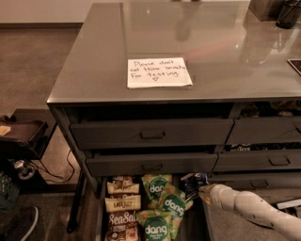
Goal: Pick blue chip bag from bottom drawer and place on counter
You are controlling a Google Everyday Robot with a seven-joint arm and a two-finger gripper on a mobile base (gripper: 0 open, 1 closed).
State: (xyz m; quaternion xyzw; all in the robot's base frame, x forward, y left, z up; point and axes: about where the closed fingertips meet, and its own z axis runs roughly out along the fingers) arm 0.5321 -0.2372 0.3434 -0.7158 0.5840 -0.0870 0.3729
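The bottom drawer (pixel 97 212) stands pulled out below the cabinet. The small dark blue chip bag (pixel 194 180) sits at its back right corner, beside the green "dang" bags (pixel 159 187). My gripper (pixel 201 188), at the end of the white arm (pixel 249 207) coming in from the lower right, is at the blue bag's right side and touches or nearly touches it. The glossy grey counter (pixel 221 47) above bears a white handwritten note (pixel 158 72).
Brown-and-cream bags (pixel 123 220) fill the drawer's left side. Two shut dark grey drawers (pixel 151 134) hang directly above the open one. More drawers (pixel 263 161) are at the right. Dark containers (pixel 286 13) stand at the counter's back right. A dark stand with cables (pixel 22 137) is at left.
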